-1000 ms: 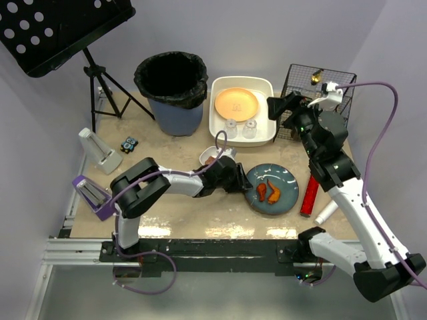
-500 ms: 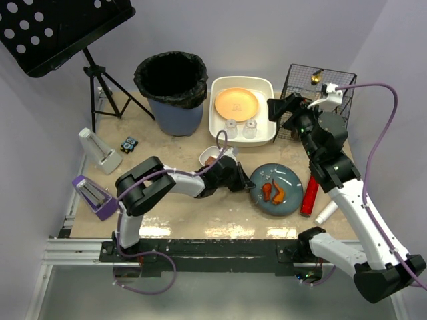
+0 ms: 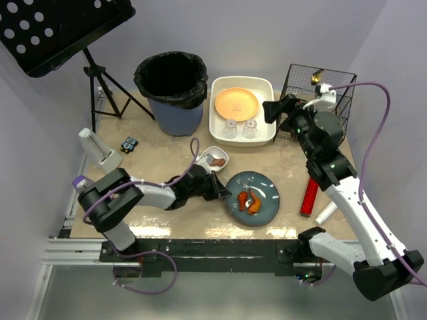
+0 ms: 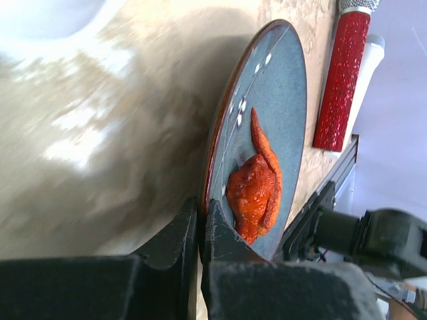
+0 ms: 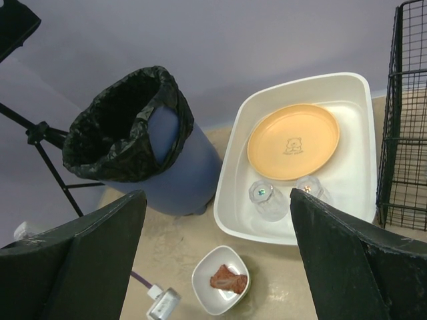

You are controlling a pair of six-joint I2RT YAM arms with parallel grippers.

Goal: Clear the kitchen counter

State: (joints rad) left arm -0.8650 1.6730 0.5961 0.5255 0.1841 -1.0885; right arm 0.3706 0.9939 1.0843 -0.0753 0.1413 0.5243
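Note:
On the beige kitchen counter (image 3: 167,153) lies a blue plate (image 3: 268,208) with orange-red chicken pieces (image 3: 248,200). My left gripper (image 3: 220,193) is shut on the plate's left rim. In the left wrist view the two fingers pinch the plate (image 4: 280,100) at its edge, right beside the chicken (image 4: 257,187); the left gripper (image 4: 202,210) shows no gap. My right gripper (image 3: 277,110) hangs open and holds nothing, above the right end of the white tub (image 3: 241,80). In its own view the right gripper (image 5: 217,195) looks down on a small white bowl (image 5: 223,280).
The tub holds an orange plate (image 3: 235,103) and two upturned glasses (image 3: 230,128). A lined trash bin (image 3: 172,83) stands left of it, a wire basket (image 3: 313,87) to the right. A red cylinder (image 3: 310,193) and white tube (image 3: 325,213) lie by the plate. The bowl (image 3: 215,159) holds food.
My left gripper has shut on the plate's rim and dragged the plate left and toward the counter's near edge. The right gripper has shifted slightly left, still open.

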